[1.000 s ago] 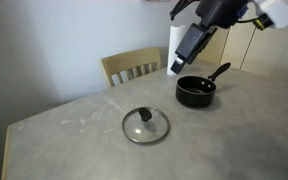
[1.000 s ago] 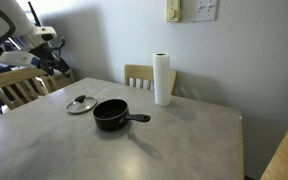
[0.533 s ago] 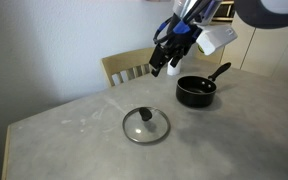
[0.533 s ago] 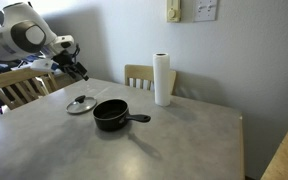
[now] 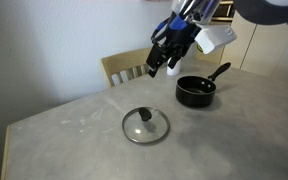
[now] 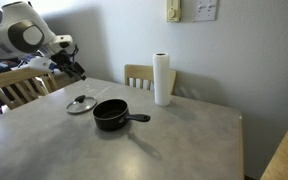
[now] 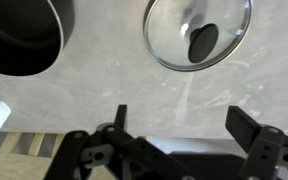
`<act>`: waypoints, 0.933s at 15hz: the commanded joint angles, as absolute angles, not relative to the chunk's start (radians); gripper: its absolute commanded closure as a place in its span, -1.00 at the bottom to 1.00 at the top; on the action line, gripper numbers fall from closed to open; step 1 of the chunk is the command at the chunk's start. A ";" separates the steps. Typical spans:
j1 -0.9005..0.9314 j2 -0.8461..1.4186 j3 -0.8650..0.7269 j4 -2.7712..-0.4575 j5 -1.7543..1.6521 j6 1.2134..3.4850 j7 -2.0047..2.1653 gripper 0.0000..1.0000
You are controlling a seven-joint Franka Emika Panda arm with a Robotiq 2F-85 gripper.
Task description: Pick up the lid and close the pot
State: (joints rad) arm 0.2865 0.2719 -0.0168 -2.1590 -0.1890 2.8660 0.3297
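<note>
**Tool raised above the surface, fingers spread wide with nothing between them.**
The glass lid lies flat, knob up, well apart from the uncovered saucepan. In the wrist view, the top edge cuts off both. In both exterior views, the fingers are visible above the table.

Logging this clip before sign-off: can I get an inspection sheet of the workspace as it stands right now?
Surface: grey mottled table.
Job's things: lid flat on the table, knob up, apart from the pot; pot uncovered.
Clutter: paper towel roll, upright.
Grippers: gripper raised above the table, fingers open, holding nothing.
Cables: black cables looped around the robot's wrist.
Surroundings: wooden chair behind the table; wall plates.
</note>
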 commanded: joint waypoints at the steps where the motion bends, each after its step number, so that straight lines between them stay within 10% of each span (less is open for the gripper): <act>1: 0.219 0.301 0.123 -2.120 -0.011 2.862 0.192 -1.00; 14: 0.239 0.485 0.142 -1.828 0.023 2.445 0.147 -1.00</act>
State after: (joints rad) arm 0.2353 0.4087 0.1439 -1.9208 0.0330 2.4809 0.1490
